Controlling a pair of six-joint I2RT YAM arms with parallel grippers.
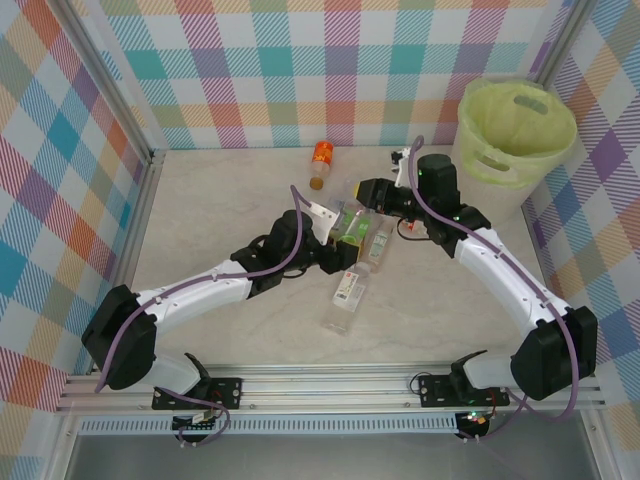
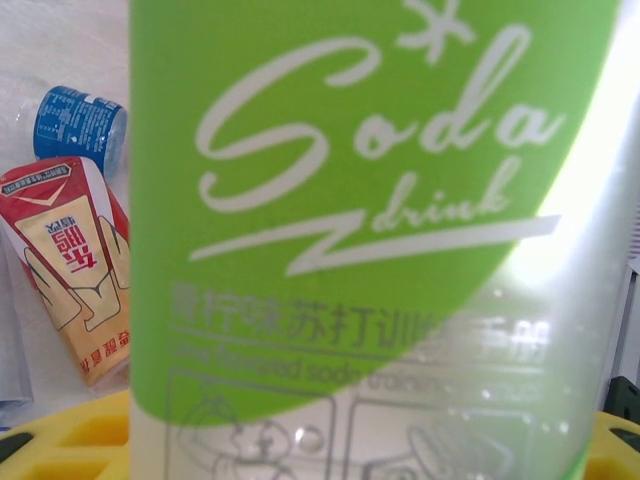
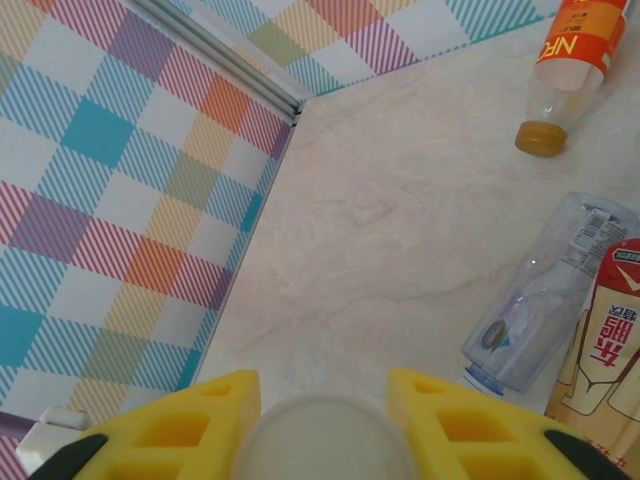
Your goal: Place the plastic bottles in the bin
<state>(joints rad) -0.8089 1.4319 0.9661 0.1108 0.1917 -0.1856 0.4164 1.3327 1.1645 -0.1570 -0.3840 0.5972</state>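
— Two grippers on one bottle, by the look?

— Seems so. Left gripper (image 1: 332,222) clamped across the green soda bottle (image 2: 350,250), jaws spread to the body's width. Right gripper (image 3: 325,420) set narrower, pads against a whitish round end on both sides; judged to be that same bottle's end.

— Where, against the bin (image 1: 497,190)?

— Well apart from it, out toward the middle of the tabletop (image 1: 220,200), nowhere near over the rim.

— Risks from here?

— Several. Thin, slick plastic: could buckle or squirt out if squeezed from two sides at once. Could drop onto the red-labelled bottle (image 1: 378,240) lying just beside on a release made too early. Could also clip the bin's rim on a low swing and tip it.

— Pointing which way?

— Long axis crosswise to the left jaws, with the label upright from the left wrist; nearer flat than steep from above. Cannot tell for sure which end carries the cap.
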